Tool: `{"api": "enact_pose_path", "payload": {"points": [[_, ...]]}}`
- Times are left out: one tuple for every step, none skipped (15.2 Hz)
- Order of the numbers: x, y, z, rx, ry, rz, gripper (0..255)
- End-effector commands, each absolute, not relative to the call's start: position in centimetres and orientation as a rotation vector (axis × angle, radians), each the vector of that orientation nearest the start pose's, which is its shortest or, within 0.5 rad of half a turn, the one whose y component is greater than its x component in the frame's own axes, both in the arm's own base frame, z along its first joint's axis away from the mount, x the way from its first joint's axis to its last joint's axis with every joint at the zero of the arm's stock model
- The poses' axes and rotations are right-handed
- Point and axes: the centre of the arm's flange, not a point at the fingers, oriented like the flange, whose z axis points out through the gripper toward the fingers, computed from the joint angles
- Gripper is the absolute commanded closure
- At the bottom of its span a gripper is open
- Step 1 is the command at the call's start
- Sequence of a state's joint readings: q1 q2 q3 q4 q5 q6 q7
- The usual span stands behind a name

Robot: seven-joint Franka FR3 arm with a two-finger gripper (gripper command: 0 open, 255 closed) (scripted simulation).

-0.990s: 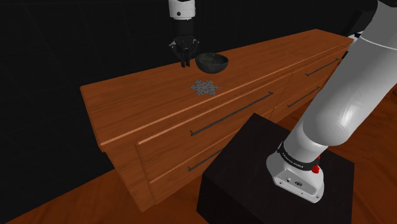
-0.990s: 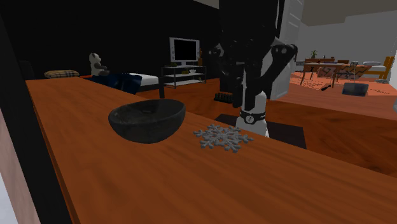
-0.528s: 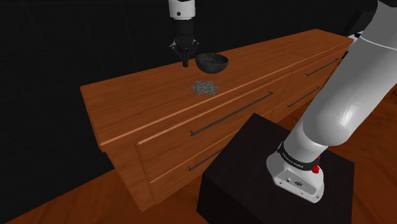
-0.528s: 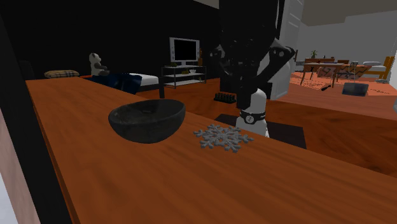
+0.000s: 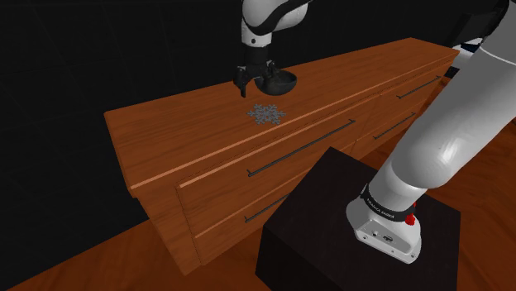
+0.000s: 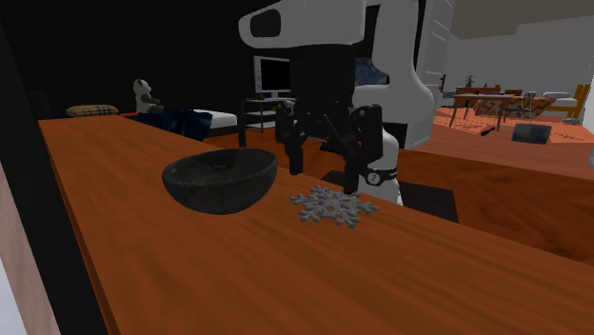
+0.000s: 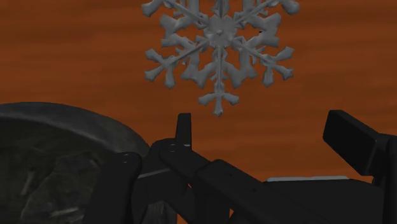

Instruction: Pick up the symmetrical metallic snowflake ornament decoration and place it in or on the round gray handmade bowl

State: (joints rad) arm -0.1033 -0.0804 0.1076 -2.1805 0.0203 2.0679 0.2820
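Wooden dresser top (image 5: 169,124): grey snowflake ornament (image 6: 333,206) flat beside dark bowl (image 6: 219,181); gripper (image 6: 324,167) hovering near, jaws wide; judged approach step, next centre over ornament and descend.

The shoulder view looks down from high behind the stand (image 5: 331,231), over the dresser (image 5: 165,132) front. The second exterior view sits low at the dresser's far side, close, facing the arm (image 6: 398,67). The wrist view looks down, very near. All share the snowflake (image 5: 265,113) and bowl (image 5: 277,80).
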Motion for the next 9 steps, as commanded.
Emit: {"api": "enact_pose_path", "payload": {"points": [[50.7, -1.3, 40.5, -3.107, 0.453, 0.000, 0], [50.6, -1.4, 40.5, -3.107, 0.454, -0.001, 0], [50.6, -1.4, 39.9, -3.107, 0.454, -0.001, 0], [50.6, -1.4, 39.4, -3.107, 0.454, -0.001, 0], [50.6, -1.4, 38.9, -3.107, 0.454, -0.001, 0], [50.6, -1.4, 38.3, -3.107, 0.454, -0.001, 0], [50.6, -1.4, 37.8, -3.107, 0.454, -0.001, 0], [50.7, -1.4, 37.3, -3.107, 0.454, -0.001, 0], [50.7, -1.4, 36.5, -3.107, 0.454, -0.001, 0]]}}
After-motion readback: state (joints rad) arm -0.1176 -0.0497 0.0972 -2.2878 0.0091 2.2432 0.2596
